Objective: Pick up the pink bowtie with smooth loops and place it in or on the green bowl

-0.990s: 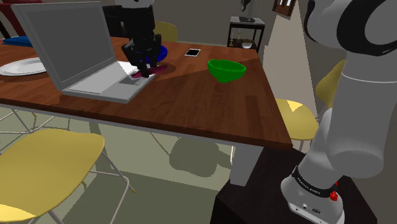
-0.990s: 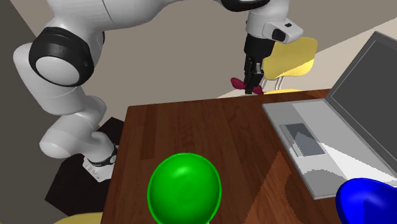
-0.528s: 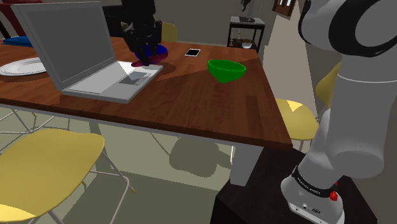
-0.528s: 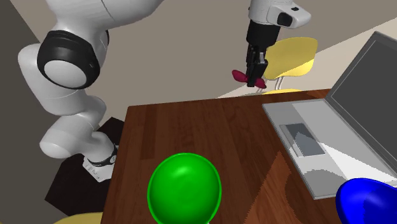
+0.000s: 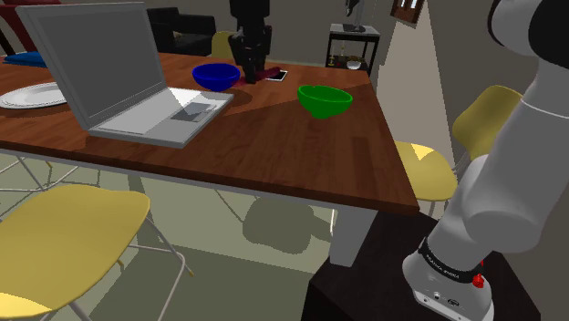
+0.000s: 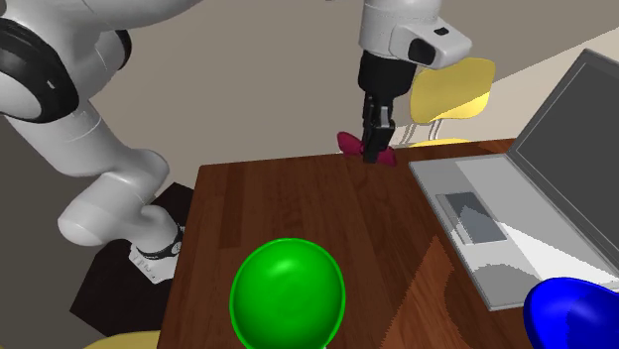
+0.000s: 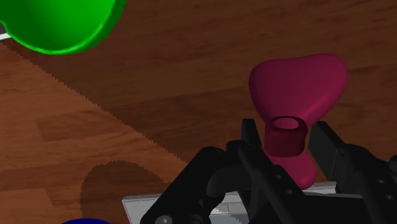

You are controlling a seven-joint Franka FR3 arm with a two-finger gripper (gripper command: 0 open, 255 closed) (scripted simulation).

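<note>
The gripper (image 7: 286,137) has its fingers (image 7: 331,149) clenched on the narrow middle knot of the dark pink bowtie (image 7: 296,86). One smooth loop fans out beyond the fingertips and the other sticks out on the opposite side of the knot, partly hidden behind a finger. The bowtie appears to hang clear of the table (image 5: 274,146), in the upper middle of the shoulder view between the blue bowl (image 5: 215,75) and the green bowl (image 5: 325,100), well apart from the green one. The main risk, as I judge it, is the hold: the knot is small and rounded, so a quick swing could let the bowtie twist or slip out short of the bowl. Letting go too high or off-centre could bounce it off the rim onto the wood, and a low pass might clip the rim and shove the bowl. In the second exterior view the arm rises from its base at the left and arches out of the top of the frame. It comes down again at upper centre, the hand pointing nearly straight down beside the laptop (image 6: 585,139).
</note>
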